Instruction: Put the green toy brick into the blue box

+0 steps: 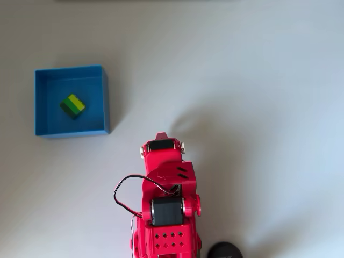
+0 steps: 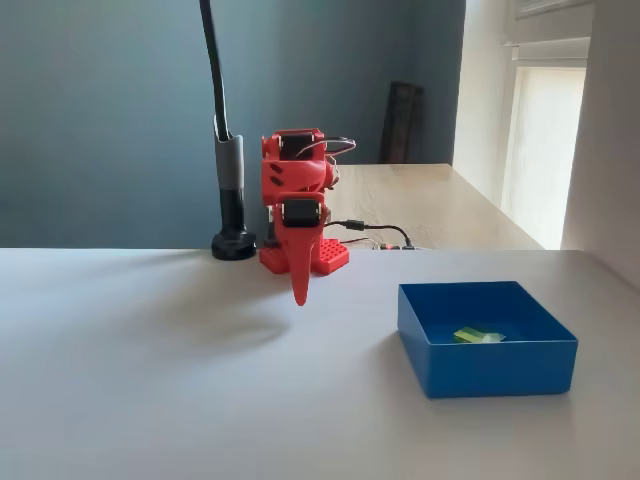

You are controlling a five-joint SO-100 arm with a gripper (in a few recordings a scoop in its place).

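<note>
The green toy brick (image 1: 72, 105) lies on the floor of the blue box (image 1: 70, 130), near its middle, turned at an angle. In the fixed view the brick (image 2: 478, 335) shows just over the near wall of the box (image 2: 490, 368). My red gripper (image 2: 299, 290) hangs point-down above the bare table, well left of the box, with its fingers together and nothing held. From overhead, the folded red arm (image 1: 164, 177) sits at the bottom centre, to the lower right of the box, with the gripper showing at its front end.
A black pole on a round base (image 2: 232, 200) stands beside the arm's base, and its foot (image 1: 226, 251) shows at the bottom edge from overhead. Cables (image 2: 380, 232) trail behind the arm. White tabletop (image 1: 258, 107) spreads all around the box.
</note>
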